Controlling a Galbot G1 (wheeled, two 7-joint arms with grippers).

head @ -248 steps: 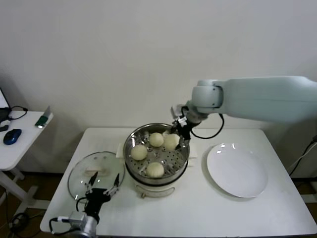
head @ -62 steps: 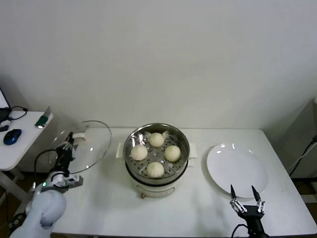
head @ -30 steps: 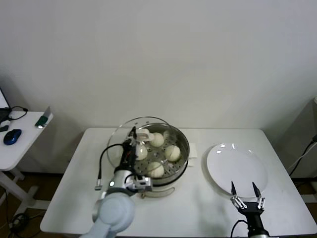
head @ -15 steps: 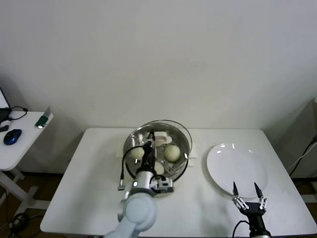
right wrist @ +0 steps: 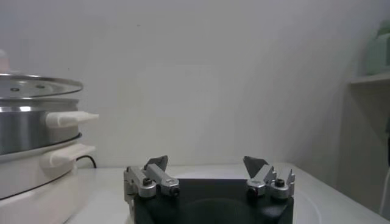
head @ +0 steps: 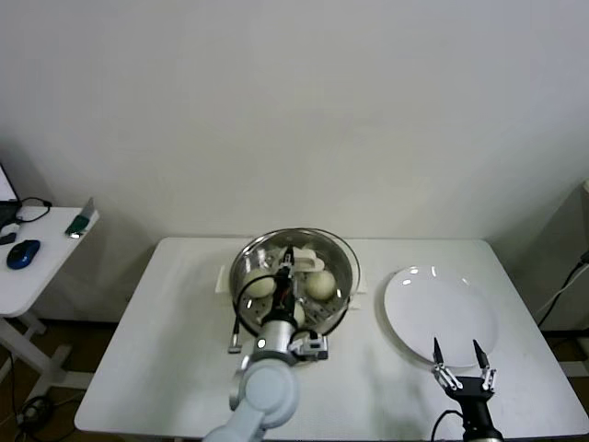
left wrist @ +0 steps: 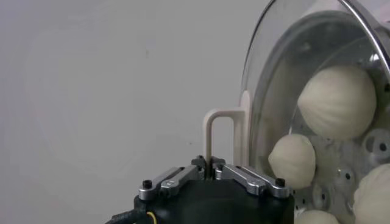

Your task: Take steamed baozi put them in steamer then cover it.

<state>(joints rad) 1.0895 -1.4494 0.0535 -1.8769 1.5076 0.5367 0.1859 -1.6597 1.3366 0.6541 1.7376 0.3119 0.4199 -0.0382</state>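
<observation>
From the head camera, the left gripper (head: 284, 261) hung over the middle of the steamer (head: 244, 276), its fingers pinching the cream handle (head: 304, 257) of the glass lid (head: 339, 250). The lid sat over the pot's mouth, its far rim close to the pot's rim, though whether it was fully seated could not be told. Buns (head: 319, 284) lay on the perforated tray beneath the fingers, seen through the glass. The right gripper (head: 457, 358) waited at the near table edge, fingers spread and empty, with the white plate (head: 442, 318) just beyond its tips.

In the left wrist camera, the fingers were pressed together on the upright loop of the handle (left wrist: 217, 137), which stood straight out from between them. The lid's metal rim (left wrist: 259, 55) and glass curved away beside the fingers, and the buns (left wrist: 337, 101) showed behind the glass.

In the right wrist camera, the spread fingers (right wrist: 157, 165) held nothing; the steamer (right wrist: 30, 135) stood well off to one side with the lid's rim (right wrist: 38, 84) on top.

The lid looked stiff, smooth and breakable, fairly heavy for so narrow a hold, so the central handle seemed the only sound place to take it, and it probably wanted lowering level. The buns looked soft and easily dented.
</observation>
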